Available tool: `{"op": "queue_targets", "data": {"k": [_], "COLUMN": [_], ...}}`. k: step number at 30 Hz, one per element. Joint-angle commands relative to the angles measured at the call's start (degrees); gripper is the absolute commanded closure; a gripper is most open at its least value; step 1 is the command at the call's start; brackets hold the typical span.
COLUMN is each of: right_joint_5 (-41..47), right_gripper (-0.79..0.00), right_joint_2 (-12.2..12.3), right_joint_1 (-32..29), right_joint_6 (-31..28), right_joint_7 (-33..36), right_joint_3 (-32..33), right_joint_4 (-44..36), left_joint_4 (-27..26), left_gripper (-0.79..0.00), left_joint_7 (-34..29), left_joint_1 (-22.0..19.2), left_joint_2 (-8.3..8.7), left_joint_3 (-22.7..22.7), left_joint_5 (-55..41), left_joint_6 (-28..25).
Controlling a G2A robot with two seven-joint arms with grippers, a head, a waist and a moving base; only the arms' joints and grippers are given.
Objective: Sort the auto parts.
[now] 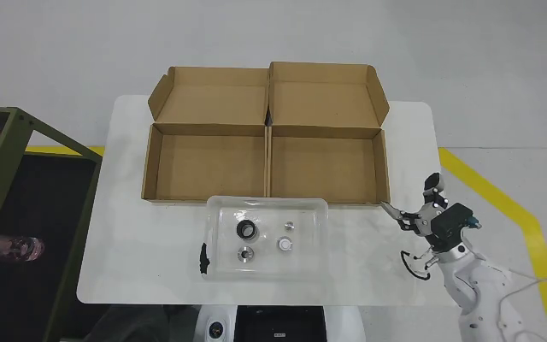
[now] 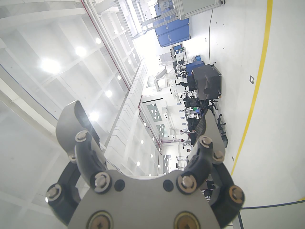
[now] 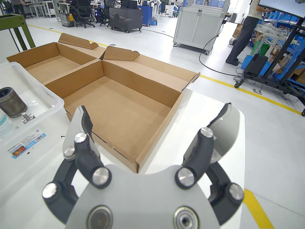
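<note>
Table (image 1: 128, 239) was white. Left box (image 1: 205, 167) and right box (image 1: 325, 167) were plain brown cardboard. Bin (image 1: 267, 202) was clear plastic, with a white sticker (image 3: 26, 141) carrying black bars and a red picture. Cylinder part (image 1: 248, 229) was dark grey; small part (image 1: 289, 227) silver; round part (image 1: 285, 244) white. Right gripper (image 3: 155, 110) had silver fingers (image 3: 73, 125) with black ribbed inner faces and black links; left gripper (image 2: 143, 110) had the same colours. Floor (image 1: 479, 85) was pale grey with a yellow line (image 1: 494, 192). Frame (image 1: 51, 137) at the left was olive green.
</note>
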Motion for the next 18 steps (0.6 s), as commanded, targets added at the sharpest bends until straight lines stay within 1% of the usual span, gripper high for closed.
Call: {"op": "queue_targets", "data": {"k": [1, 7, 10, 18], "right_joint_5": [0.55, 2.74, 2.53, 2.32], "right_gripper": [-0.785, -0.785, -0.785, -0.785], "right_joint_2": [0.23, 0.73, 0.98, 1.52], "right_joint_1": [0.69, 2.74, 3.69, 6.03], "right_joint_6": [-2.21, -7.77, -10.5, -15.2], "right_joint_7": [2.26, 6.27, 9.15, 15.62], "right_joint_3": [-0.12, -1.93, -3.7, -8.26], "right_joint_4": [-0.02, -0.74, -2.35, -6.45], "left_joint_4": [0.0, 0.0, 0.0, 0.0], "left_gripper": [-0.785, -0.785, -0.785, -0.785], "left_joint_7": [0.0, 0.0, 0.0, 0.0], "left_joint_1": [0.0, 0.0, 0.0, 0.0], "left_joint_2": [0.0, 0.0, 0.0, 0.0], "left_joint_3": [0.0, 0.0, 0.0, 0.0], "left_joint_5": [0.0, 0.0, 0.0, 0.0], "left_joint_6": [0.0, 0.0, 0.0, 0.0]}}
